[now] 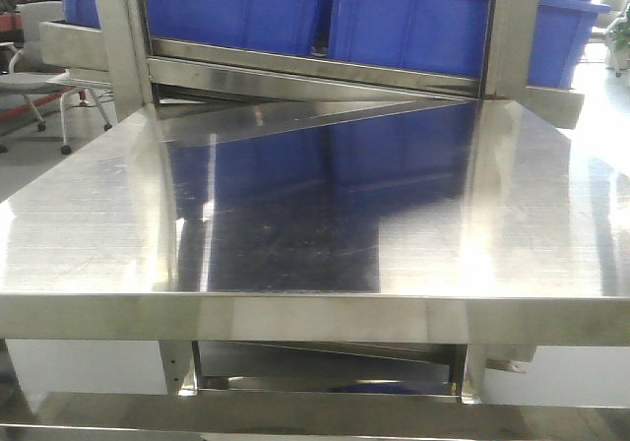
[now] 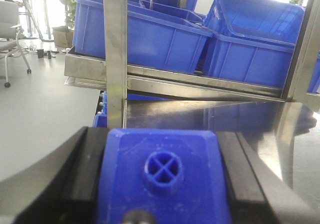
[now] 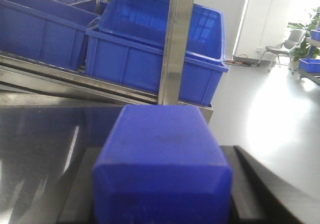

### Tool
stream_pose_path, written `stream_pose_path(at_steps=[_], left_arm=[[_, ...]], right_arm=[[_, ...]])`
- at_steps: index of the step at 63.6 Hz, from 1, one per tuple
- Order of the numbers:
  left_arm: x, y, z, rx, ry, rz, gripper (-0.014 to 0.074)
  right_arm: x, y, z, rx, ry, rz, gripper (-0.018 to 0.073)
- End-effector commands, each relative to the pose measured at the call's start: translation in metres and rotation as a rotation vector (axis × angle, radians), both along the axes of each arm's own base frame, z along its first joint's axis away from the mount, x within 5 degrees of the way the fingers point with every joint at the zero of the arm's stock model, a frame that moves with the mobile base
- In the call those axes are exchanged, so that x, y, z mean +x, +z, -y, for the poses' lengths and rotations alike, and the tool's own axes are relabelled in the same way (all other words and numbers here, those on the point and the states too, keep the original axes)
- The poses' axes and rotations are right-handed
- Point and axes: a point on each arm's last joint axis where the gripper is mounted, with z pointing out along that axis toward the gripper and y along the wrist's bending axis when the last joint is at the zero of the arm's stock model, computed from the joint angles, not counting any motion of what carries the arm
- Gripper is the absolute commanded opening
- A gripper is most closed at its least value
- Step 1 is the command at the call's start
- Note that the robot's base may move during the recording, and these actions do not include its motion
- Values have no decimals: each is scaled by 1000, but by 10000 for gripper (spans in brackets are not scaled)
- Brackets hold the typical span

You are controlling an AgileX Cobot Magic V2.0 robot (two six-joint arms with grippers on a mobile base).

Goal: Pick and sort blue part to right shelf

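In the left wrist view a blue part (image 2: 162, 184) with a round cross-ribbed boss fills the space between my black fingers (image 2: 82, 169). My left gripper (image 2: 161, 134) is shut on it, above the steel table near the shelf post (image 2: 115, 59). The right wrist view shows another blue part (image 3: 162, 169), a smooth block with bevelled edges, clamped by my right gripper (image 3: 162, 151), also shut. Ahead of it stands a blue bin (image 3: 150, 64) on the slanted steel shelf (image 3: 60, 81). Neither gripper appears in the front view.
The shiny steel table (image 1: 89, 224) stretches toward the shelf rack (image 1: 315, 67), which carries several blue bins (image 1: 413, 23). Upright steel posts (image 1: 123, 37), (image 3: 177, 44) stand at the table's back. Office chairs (image 1: 39, 87) sit on the floor to the left.
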Motion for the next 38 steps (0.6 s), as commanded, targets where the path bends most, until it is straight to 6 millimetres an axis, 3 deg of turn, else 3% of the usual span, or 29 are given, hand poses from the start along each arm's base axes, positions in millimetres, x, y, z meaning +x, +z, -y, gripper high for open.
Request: stream_pose_path(at_steps=[1, 38], left_arm=[[-1, 15, -1, -28, 15, 86, 246], [-1, 12, -1, -23, 6, 52, 240]], right_arm=[[-2, 17, 0, -12, -8, 113, 382], [-2, 17, 0, -12, -8, 113, 382]])
